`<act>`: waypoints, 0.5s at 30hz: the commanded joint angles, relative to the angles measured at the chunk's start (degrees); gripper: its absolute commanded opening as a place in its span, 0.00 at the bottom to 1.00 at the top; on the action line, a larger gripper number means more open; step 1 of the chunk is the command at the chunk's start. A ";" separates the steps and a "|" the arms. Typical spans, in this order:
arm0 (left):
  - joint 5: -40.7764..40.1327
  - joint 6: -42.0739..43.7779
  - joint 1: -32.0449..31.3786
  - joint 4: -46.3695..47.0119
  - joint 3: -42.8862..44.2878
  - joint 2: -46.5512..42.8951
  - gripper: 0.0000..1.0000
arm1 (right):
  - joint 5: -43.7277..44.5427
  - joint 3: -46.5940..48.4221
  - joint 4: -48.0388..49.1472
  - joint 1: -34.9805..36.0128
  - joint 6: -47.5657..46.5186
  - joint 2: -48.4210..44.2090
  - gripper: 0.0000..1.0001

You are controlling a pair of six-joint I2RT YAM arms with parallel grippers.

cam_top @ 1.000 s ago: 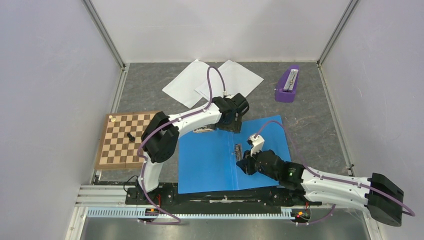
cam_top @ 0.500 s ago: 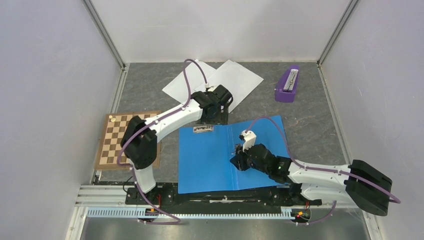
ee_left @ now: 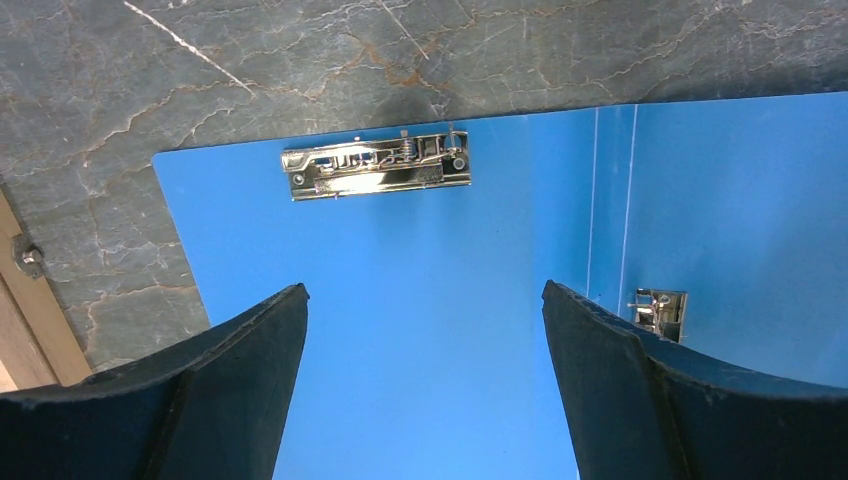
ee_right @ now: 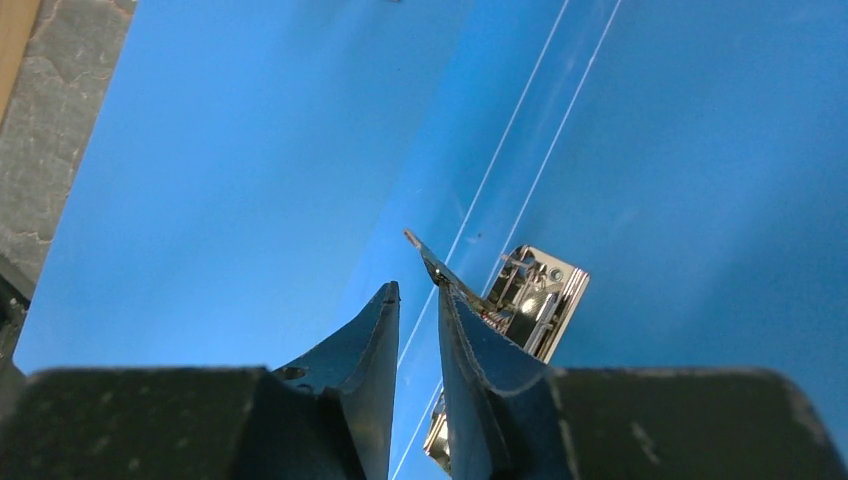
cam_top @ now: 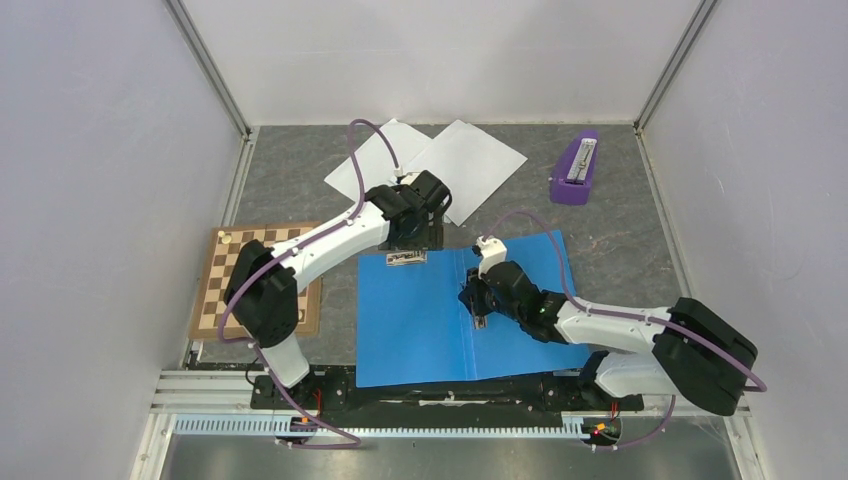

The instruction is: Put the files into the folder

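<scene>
Over the open blue folder [cam_top: 420, 320], the left gripper [ee_left: 425, 330] gapes wide near the top clip [ee_left: 376, 170], while the right gripper [ee_right: 418, 300] hovers nearly closed, empty, beside the spine clip [ee_right: 530, 295].

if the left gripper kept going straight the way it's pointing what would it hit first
Most likely the folder: the open left gripper points down at its bare blue inside, short of the long metal clip near the far edge. Nothing shows between the fingers and the sheet, though the height above it is unclear.
</scene>
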 commanded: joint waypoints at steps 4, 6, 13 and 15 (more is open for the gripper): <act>-1.14 0.21 1.02 0.92 -0.28 -3.34 0.93 | -0.90 3.93 1.58 -3.05 -1.58 4.21 0.23; -0.90 0.30 1.28 1.17 -0.20 -3.57 0.93 | -0.98 4.61 1.49 -3.63 -1.59 5.43 0.23; -0.63 0.73 1.90 1.15 0.64 -3.55 0.93 | -0.32 6.49 -0.26 -5.25 -0.55 8.24 0.23; -0.59 0.83 2.08 1.14 1.06 -3.38 0.93 | -0.22 6.88 -0.55 -5.38 -0.44 8.15 0.23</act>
